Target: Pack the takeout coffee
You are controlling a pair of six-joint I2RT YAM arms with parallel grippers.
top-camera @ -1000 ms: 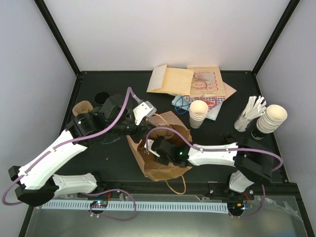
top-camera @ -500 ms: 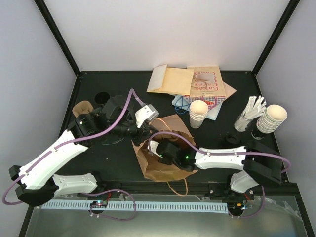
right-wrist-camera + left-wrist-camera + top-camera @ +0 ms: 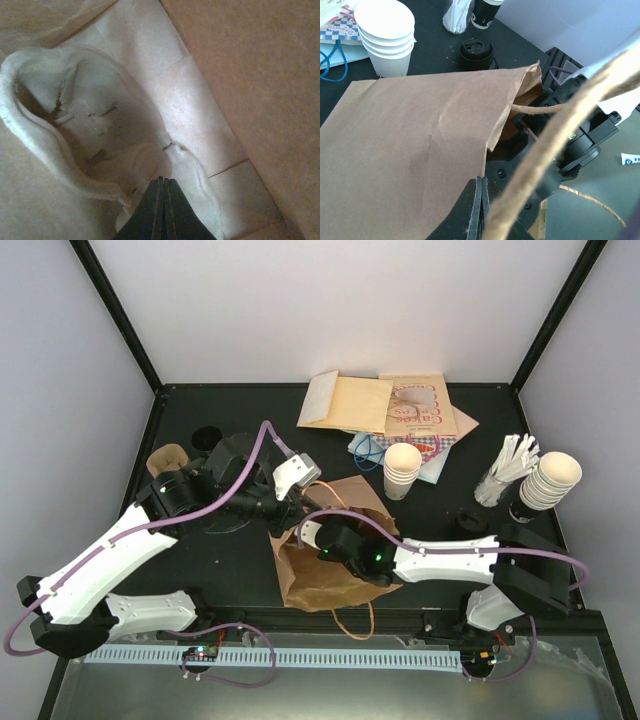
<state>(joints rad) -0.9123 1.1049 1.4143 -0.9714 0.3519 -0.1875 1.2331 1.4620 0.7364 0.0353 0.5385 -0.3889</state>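
**Pulp cup carrier sits deep inside the bag**

An empty cup carrier of moulded pulp lies inside the paper bag (image 3: 305,585). It has moulded pockets, a few slits and a rounded rim that narrows at the waist. The right gripper (image 3: 164,182) is in the bag with it, jaws pressed together at the carrier. Whether a fold of paper is nipped between them I cannot tell. The left gripper (image 3: 481,182) is clamped on the edge of the bag's mouth, with the twine handle (image 3: 555,135) slung across it.

The carrier looks light and easily creased, and a harder squeeze would likely flatten it. A gentle hold on its rim seems safer.

Inside the bag, paper crowds the carrier on every side. The bag's mouth is the only exit, and the right wrist fills much of it. Just beyond the bag stand a stack of cups (image 3: 402,470) and a loose black lid (image 3: 476,51).
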